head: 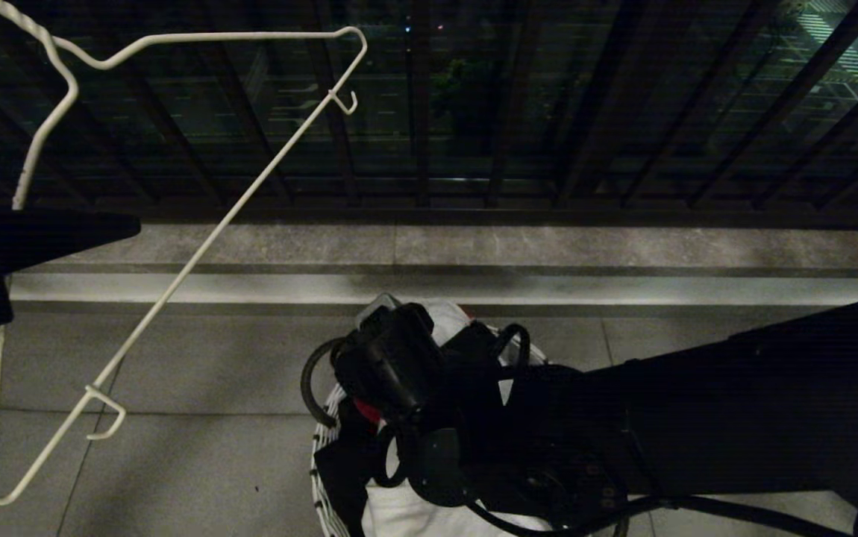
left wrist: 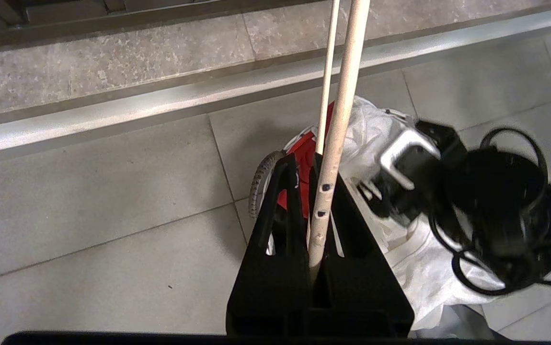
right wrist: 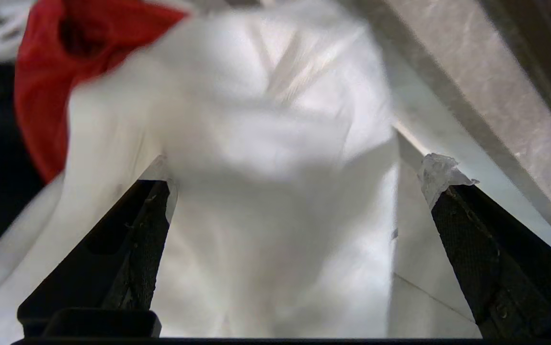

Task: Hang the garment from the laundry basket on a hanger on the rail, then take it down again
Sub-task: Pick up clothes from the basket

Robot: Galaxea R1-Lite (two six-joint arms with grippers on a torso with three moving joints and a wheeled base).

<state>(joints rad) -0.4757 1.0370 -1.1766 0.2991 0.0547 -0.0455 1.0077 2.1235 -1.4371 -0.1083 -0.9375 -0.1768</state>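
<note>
On our left, our left gripper (left wrist: 315,239) is pinched on the one white wire hanger (head: 175,276), holding it up clear of the floor (ready, we judge, to take the shirt). Further right, our right gripper (right wrist: 299,206) is spread wide over the white garment (right wrist: 266,143), which lies bunched in the single laundry basket (head: 322,455) beside one red cloth (right wrist: 64,57), so the reach looks like a pick.
</note>
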